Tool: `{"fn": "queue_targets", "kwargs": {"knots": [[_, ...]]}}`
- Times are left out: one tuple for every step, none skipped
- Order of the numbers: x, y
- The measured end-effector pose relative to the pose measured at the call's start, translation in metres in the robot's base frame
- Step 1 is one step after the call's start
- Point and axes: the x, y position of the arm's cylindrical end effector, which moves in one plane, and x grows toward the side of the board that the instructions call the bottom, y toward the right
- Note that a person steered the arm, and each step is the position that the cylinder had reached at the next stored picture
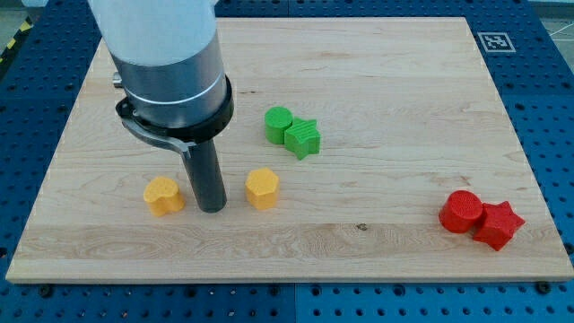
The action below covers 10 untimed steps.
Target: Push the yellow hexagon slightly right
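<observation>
Resting on board [377,235]: my tip [213,209], between two yellow blocks
Yellow hexagon [262,188]: just right of my tip, apart from it
Yellow heart [163,195]: just left of my tip
Green cylinder [279,123], green star [303,137]: touching, toward the view's top
Red cylinder [461,212], red star [499,224]: touching, lower right
Grip: a bare rod, holding nothing
Containers: the board alone carries all blocks

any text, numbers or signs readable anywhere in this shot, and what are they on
No words or numbers can be read.
One sign: a black-and-white square marker on the blue table, just beyond the wooden board's corner in the view's top right; it is a pattern, not lettering.
The blocks and the arm carry no markings.
</observation>
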Motion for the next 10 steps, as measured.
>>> {"fn": "queue_targets", "kwargs": {"knots": [[-0.027, 0.017], [-0.047, 0.051], [-0.047, 0.051], [-0.055, 0.033], [-0.055, -0.001], [-0.03, 0.005], [-0.009, 0.008], [-0.009, 0.008], [-0.009, 0.062], [-0.009, 0.061]]}}
